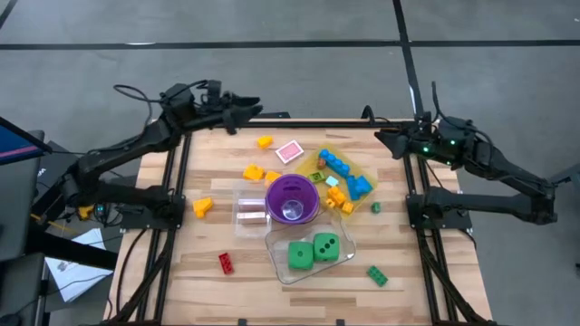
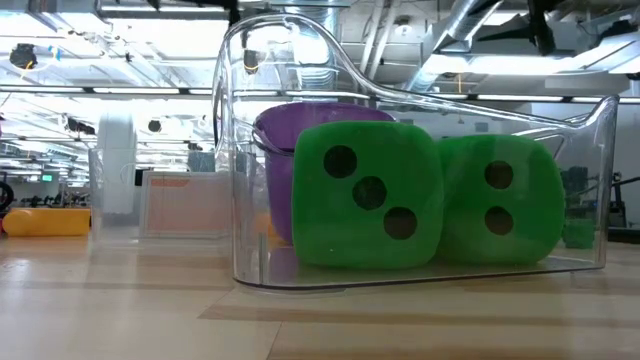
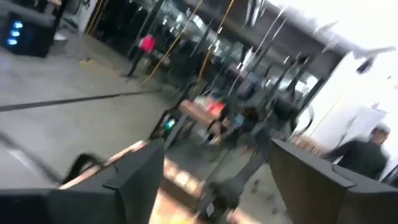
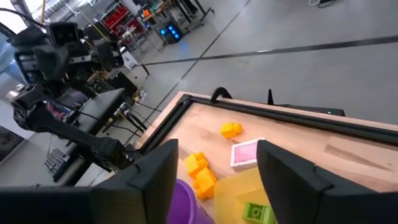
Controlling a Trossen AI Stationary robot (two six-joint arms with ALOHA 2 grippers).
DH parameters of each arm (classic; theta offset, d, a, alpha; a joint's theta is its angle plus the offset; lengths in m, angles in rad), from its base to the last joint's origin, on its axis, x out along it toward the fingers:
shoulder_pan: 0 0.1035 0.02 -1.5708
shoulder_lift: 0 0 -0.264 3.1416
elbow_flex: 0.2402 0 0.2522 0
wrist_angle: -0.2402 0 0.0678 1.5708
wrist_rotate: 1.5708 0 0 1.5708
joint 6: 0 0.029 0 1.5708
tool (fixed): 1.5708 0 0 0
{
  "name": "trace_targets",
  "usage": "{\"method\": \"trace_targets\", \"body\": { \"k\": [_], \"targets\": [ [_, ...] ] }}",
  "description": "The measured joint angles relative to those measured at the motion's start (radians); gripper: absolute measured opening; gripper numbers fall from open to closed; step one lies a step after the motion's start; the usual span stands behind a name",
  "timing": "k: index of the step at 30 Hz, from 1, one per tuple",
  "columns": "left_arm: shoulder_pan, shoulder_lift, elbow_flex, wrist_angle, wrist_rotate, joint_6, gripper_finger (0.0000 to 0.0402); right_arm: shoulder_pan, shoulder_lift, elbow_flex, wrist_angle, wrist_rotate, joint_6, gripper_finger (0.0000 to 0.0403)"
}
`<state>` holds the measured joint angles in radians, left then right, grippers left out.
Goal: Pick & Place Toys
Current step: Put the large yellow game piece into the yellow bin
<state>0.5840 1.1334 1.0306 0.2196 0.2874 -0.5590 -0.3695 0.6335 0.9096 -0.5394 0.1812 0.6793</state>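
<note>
Left tool (image 1: 243, 115) moving over the desk's (image 1: 236, 281) far left edge, well away from the purple cup (image 1: 292, 199) at mid-desk — fingers (image 3: 134, 180) spread, nothing between them. Right tool (image 1: 388, 139) parked over the far right edge, likewise well clear of the cup; fingers (image 4: 155, 174) apart and empty too.

Just beside the cup on the near side, a clear tub (image 1: 281, 264) with two green dice (image 1: 313, 251) side by side inside it; seen from desk level, dots facing forward, cup right behind them. On the cup's left, touching or nearly so, a second clear tub (image 1: 246, 210). On its far right side, a yellow tray (image 1: 333, 151) carrying blue bricks (image 1: 347, 172), an orange bit and a green bit.

Loose toys scattered round the cup: pink card (image 1: 289, 151) and yellow brick (image 1: 264, 141) beyond it toward the far edge, two yellow bits (image 1: 256, 172) just off its far-left side, another yellow brick (image 1: 201, 207) well to its left, red brick (image 1: 225, 263) near-left, green brick (image 1: 377, 275) near-right, small green bit (image 1: 376, 208) to the right.
</note>
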Motion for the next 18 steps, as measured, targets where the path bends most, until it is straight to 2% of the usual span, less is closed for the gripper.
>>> {"method": "trace_targets", "body": {
  "k": [5,10,18],
  "targets": [
    [0.012,-0.131,0.000,-0.306,-0.010,0.120,0.0339,0.000,-0.017,0.000,-0.001,0.000,0.001,0.0239],
    [-0.021,-0.234,0.000,-0.676,-0.008,0.193,0.0384,0.000,-0.021,0.000,0.001,0.000,-0.005,0.0246],
    [-0.173,-0.259,0.000,-1.174,-0.017,0.292,0.0399,0.000,-0.021,0.000,0.002,0.000,-0.006,0.0246]
  ]
}}
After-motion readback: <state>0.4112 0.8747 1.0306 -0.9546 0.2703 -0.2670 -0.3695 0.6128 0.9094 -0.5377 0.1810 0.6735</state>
